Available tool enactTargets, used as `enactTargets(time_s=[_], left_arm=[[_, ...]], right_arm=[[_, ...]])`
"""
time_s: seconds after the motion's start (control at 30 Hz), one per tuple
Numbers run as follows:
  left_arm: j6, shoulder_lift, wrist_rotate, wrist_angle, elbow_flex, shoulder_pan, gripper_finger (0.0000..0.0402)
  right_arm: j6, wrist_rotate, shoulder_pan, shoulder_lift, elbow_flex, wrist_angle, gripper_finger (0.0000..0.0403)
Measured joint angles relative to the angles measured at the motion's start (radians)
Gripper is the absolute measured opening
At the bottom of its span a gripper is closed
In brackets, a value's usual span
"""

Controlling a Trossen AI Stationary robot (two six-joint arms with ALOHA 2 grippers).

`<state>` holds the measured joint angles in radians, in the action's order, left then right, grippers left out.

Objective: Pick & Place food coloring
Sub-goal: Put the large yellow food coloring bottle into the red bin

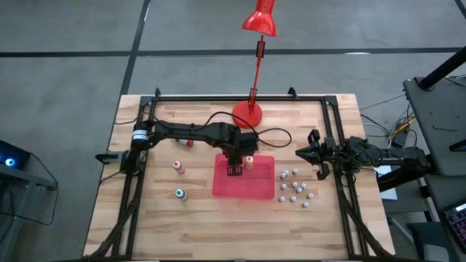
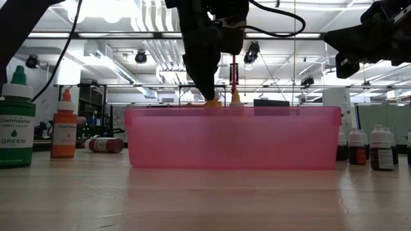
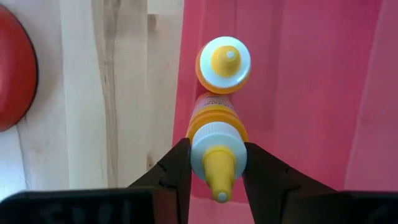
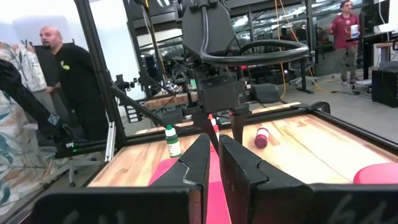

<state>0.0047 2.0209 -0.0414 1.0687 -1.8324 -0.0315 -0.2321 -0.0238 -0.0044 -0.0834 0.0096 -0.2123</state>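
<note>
Left pincer (image 3: 214, 171) pinches a ribbed yellow-capped bottle (image 3: 216, 140) over the translucent red plastic tray (image 3: 311, 93), beside a second upright yellow bottle (image 3: 223, 64). Right pincer (image 4: 213, 163), pressed together, idles above the wood-grain table (image 1: 196, 225).

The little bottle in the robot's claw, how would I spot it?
Find the red tray mid-table. Over its far edge the left gripper pinches a yellow-capped bottle, lifted and roughly upright. Its twin, the second yellow bottle, stands upright, free, just beyond it.
</note>
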Motion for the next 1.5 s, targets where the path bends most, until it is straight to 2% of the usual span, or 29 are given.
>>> enactTargets(time_s=[0.57, 0.83, 1.2, 1.5], left_arm=[[0.006, -0.008, 0.033, 0.035, 0.0, 0.0, 0.0092], [0.014, -0.008, 0.036, 0.076, -0.052, -0.007, 0.0092], [0.014, -0.002, 0.038, 0.083, -0.06, -0.016, 0.0092], [-0.003, -0.002, 0.04, 0.083, -0.06, -0.049, 0.0092]], right_arm=[[0.0, 0.0, 0.0, 0.0, 0.0, 0.0, 0.0029], [0.0, 0.0, 0.0, 0.0, 0.0, 0.0, 0.0029], [0.0, 0.0, 0.0, 0.0, 0.0, 0.0, 0.0029], [0.003, 0.0, 0.0, 0.0, 0.0, 0.0, 0.0029]])
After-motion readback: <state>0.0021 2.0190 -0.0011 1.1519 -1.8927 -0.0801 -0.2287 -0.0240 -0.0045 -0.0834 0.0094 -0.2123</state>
